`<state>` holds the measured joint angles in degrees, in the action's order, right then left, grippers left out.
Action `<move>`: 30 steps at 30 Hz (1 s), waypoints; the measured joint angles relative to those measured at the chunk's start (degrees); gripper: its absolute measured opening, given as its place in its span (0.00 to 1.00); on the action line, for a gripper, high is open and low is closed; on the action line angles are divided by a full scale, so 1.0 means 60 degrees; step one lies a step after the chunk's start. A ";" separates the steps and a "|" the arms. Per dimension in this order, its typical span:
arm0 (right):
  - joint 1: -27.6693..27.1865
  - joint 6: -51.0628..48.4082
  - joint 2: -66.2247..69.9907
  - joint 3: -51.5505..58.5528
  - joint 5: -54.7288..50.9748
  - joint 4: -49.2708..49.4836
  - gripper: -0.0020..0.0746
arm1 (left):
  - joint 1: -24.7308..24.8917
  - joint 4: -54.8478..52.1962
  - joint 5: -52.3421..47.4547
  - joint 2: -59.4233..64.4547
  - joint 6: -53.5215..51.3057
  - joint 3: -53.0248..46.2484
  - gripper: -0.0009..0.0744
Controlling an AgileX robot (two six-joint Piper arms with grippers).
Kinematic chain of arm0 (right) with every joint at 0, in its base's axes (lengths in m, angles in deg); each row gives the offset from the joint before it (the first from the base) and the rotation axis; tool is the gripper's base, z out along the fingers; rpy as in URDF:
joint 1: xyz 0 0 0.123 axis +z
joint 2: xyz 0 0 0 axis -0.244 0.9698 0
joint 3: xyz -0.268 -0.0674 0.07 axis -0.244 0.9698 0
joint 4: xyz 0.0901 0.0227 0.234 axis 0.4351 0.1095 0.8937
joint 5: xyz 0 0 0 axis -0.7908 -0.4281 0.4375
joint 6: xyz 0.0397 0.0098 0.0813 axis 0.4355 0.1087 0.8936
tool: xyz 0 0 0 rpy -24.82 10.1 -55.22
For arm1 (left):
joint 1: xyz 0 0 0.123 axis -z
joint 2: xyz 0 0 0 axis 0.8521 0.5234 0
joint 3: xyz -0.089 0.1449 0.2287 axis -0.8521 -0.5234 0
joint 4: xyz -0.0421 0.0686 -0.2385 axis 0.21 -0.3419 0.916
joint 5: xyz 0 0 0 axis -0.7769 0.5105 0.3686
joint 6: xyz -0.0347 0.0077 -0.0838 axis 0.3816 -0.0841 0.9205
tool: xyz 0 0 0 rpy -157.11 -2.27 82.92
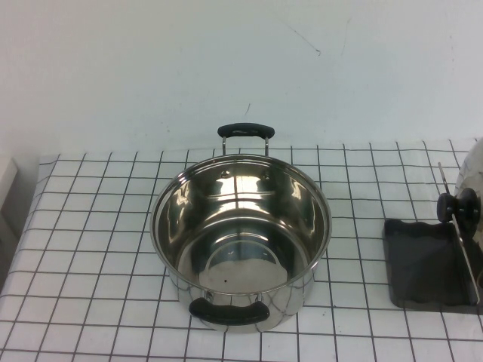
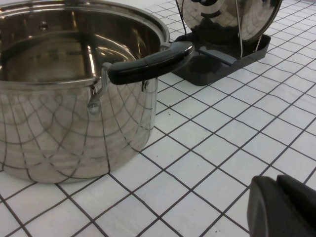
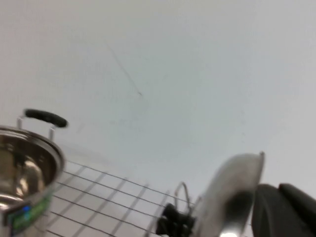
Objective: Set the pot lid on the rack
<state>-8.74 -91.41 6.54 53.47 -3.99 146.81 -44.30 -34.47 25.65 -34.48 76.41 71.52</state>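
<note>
The pot lid (image 1: 472,179) stands on its edge in the rack (image 1: 423,264) at the table's right edge, its black knob (image 1: 458,205) facing the pot, leaning on a wire bar (image 1: 462,240). The left wrist view shows the lid (image 2: 227,17) upright in the rack (image 2: 222,59) beyond the pot. My left gripper (image 2: 274,181) is shut and empty, low over the tiles near the pot. My right gripper (image 3: 276,190) is shut and empty, close beside the lid (image 3: 232,192) and not holding it. Neither gripper shows in the high view.
The open steel pot (image 1: 241,234) with two black handles stands in the middle of the checked cloth, left of the rack. It also shows in the left wrist view (image 2: 74,98) and the right wrist view (image 3: 24,173). A white wall rises behind the table.
</note>
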 joint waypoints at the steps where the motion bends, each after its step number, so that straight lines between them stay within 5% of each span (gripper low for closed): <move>1: 0.0000 -0.0207 0.0000 0.0151 0.0302 0.0000 0.02 | 0.0000 0.0000 0.0000 0.0000 0.0000 0.0000 0.01; 4: 0.0000 -0.0284 -0.0131 0.0697 0.0673 -0.0184 0.02 | 0.0000 0.0000 0.0014 0.0000 0.0000 0.0000 0.01; 6: 0.0000 0.1075 -0.0417 0.1096 0.0724 -0.1743 0.02 | 0.0000 0.0000 0.0014 0.0000 0.0000 0.0000 0.01; 11: -0.0096 0.9938 -0.1274 0.2038 -0.0010 -0.9612 0.02 | 0.0000 0.0000 0.0014 0.0000 0.0000 0.0000 0.01; 14: -0.0349 1.2290 -0.1849 0.2146 -0.1166 -1.2050 0.02 | 0.0000 0.0000 0.0014 0.0000 0.0000 0.0000 0.01; 30: -0.1139 1.2837 -0.2273 0.2129 -0.2726 -1.2656 0.02 | 0.0000 0.0000 0.0069 0.0000 0.0000 0.0000 0.01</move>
<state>-15.57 -14.38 -7.10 66.25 -20.34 70.87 -44.30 -34.47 26.06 -34.48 76.41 71.52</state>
